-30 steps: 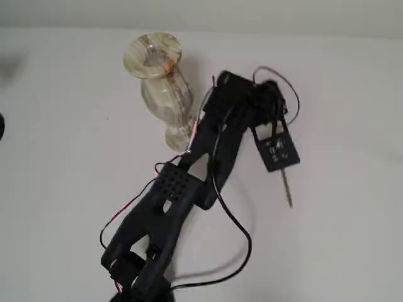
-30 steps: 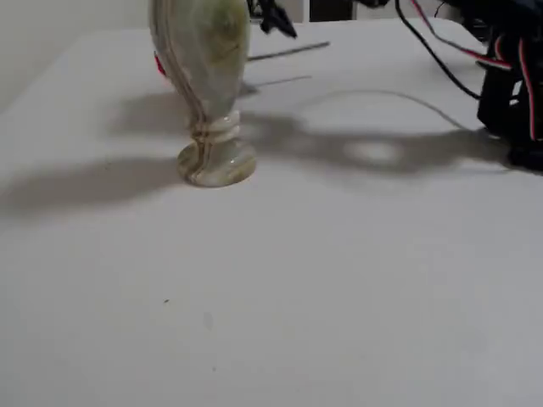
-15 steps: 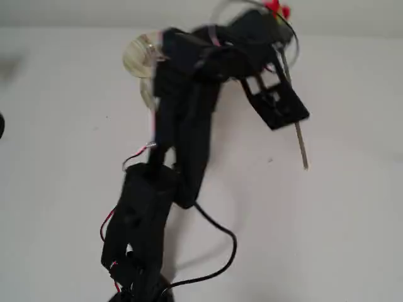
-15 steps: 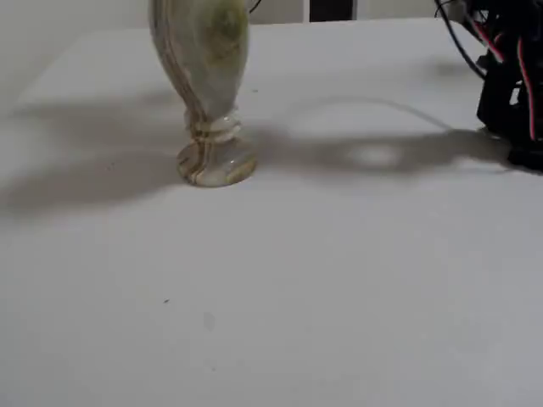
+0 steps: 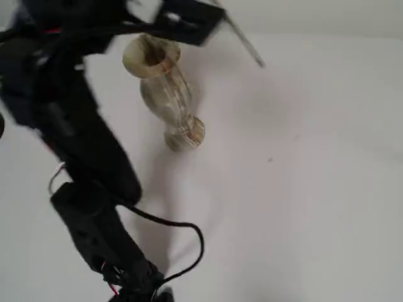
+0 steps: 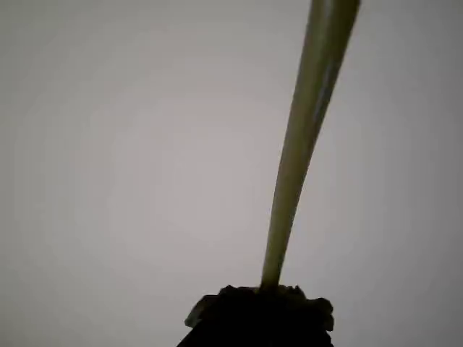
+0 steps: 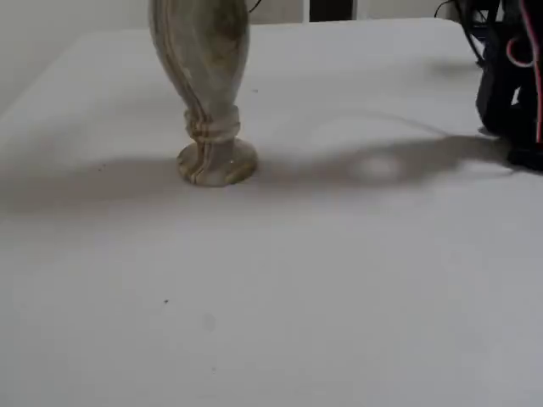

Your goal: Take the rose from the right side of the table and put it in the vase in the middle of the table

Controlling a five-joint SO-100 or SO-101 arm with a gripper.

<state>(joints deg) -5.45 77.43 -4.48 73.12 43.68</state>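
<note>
A: Going left to right in a fixed view, what is there?

B: The blurred black arm (image 5: 82, 157) fills the left side and reaches up over the white table (image 5: 327, 189). The marbled vase (image 5: 162, 94) stands upright just right of it, mouth open and empty. Farther right, the stem of the rose (image 5: 244, 44) juts out past the gripper (image 5: 189, 19) at the top edge.

A: What differs from a second ago?

B: Then the gripper hung low on the right side of the vase, with the stem pointing down near the table. Half a second ago it was higher, the red flower head showing above it. Now the arm has swung left and up, and the gripper sits just beyond the vase mouth.

A: Is the gripper clamped on the stem?

B: It looks so. In the wrist view the grey-green stem (image 6: 304, 144) rises straight out of the dark gripper tip (image 6: 259, 312), clear of the table. The flower head shows in no current picture.

A: And the other fixed view?

B: Only the vase body and foot (image 7: 208, 93), part of the arm at the right edge and the arm's shadow across the table (image 7: 339, 297).

A: So where does the task stand?

B: The rose is lifted and carried close to the vase; lowering the stem end into the mouth appears to remain.
</note>
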